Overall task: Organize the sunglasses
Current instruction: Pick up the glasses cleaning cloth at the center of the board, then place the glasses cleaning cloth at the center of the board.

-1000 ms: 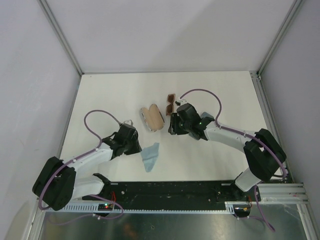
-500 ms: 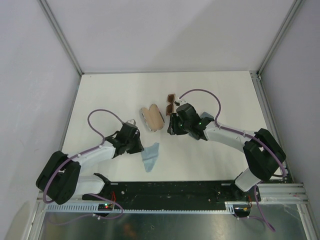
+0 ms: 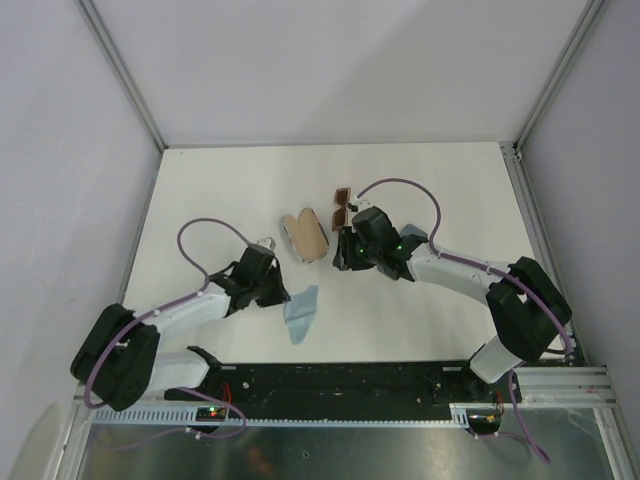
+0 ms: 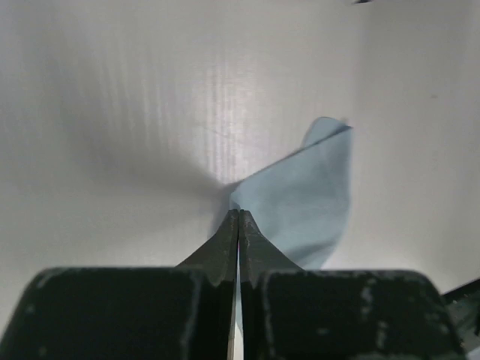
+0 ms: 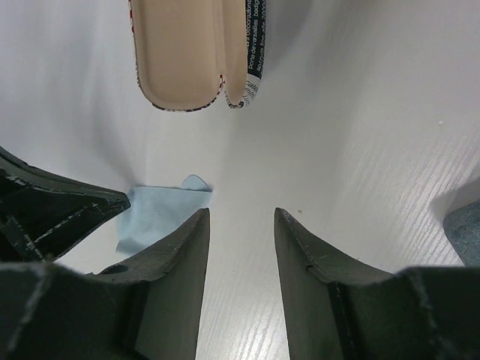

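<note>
Left gripper [image 4: 238,225] shut tight, tips at the near edge of the blue cloth [image 4: 300,202]; can't tell if it's actually pinching it. Right gripper [image 5: 238,240] roughly half open, empty, low over the surface [image 5: 360,112]; open case [image 5: 187,52] straight ahead of it. Brown sunglasses [image 3: 342,207] sit just off its far side, beside the case, not held. Looks like the cloth step; next move probably needs a confirmed pinch, then a lift toward the case.

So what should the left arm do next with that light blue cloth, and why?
Probably lift slightly, as a test. The left gripper is shut with its tips at the corner of the light blue folded cloth, but whether it holds the fabric is unclear. A small rise would show that before heading for the open tan-lined case.
</note>
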Controlling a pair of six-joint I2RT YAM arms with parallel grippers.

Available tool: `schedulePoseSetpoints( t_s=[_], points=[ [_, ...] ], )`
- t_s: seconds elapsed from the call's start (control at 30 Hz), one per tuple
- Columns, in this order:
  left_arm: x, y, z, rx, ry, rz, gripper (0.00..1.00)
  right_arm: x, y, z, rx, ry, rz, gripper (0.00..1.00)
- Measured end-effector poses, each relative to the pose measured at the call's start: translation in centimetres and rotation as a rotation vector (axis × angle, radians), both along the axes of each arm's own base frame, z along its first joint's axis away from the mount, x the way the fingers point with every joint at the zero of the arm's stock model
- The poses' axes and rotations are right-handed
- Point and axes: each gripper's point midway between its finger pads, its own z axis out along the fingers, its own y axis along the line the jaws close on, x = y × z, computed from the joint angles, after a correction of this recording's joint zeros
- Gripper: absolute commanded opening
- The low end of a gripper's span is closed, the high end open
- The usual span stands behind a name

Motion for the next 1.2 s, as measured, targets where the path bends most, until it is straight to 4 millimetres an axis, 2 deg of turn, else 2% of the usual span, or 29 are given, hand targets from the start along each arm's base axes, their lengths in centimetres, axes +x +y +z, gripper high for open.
schedulePoseSetpoints(
  t_s=[0.1,0.17,0.27,0.4,0.57,0.73,0.87,1.03,1.1,1.17,1.2],
  points=[
    [0.2,-0.6,1.6,-0.037,-0.048,-0.045,0.0,-0.1,0.1,0.0,0.004,0.002,0.006,0.45],
    [0.5,-1.5,3.6,-0.078,-0.099,-0.092,0.0,-0.1,0.2,-0.1,0.003,0.005,0.008,0.45],
    [1.4,-4.0,7.5,-0.152,-0.18,-0.181,0.0,0.1,0.0,-0.1,0.005,0.007,0.002,0.45],
    [1.7,-6.8,10.1,-0.198,-0.229,-0.283,0.0,0.7,-0.7,-0.1,0.007,0.011,-0.018,0.44],
    [2.1,-9.3,10.4,-0.202,-0.212,-0.372,0.0,2.2,-3.0,0.0,-0.005,0.016,-0.074,0.44],
    [4.2,-11.5,11.9,-0.208,-0.23,-0.425,0.0,3.3,-6.1,0.9,-0.007,0.004,-0.14,0.45],
    [6.9,-14.1,15.3,-0.241,-0.304,-0.476,0.0,4.0,-9.1,2.0,-0.007,-0.011,-0.206,0.46],
    [8.2,-15.3,19.7,-0.265,-0.416,-0.526,0.0,4.3,-11.2,3.4,-0.012,-0.039,-0.241,0.46],
    [7.9,-15.2,19.9,-0.266,-0.425,-0.544,0.0,4.1,-11.3,3.7,-0.01,-0.043,-0.242,0.45],
    [7.0,-15.0,18.3,-0.256,-0.395,-0.565,0.0,4.0,-11.4,3.6,-0.012,-0.042,-0.242,0.45],
    [6.4,-14.7,16.9,-0.243,-0.368,-0.572,0.0,3.9,-11.4,3.4,-0.014,-0.038,-0.241,0.45]
  ],
)
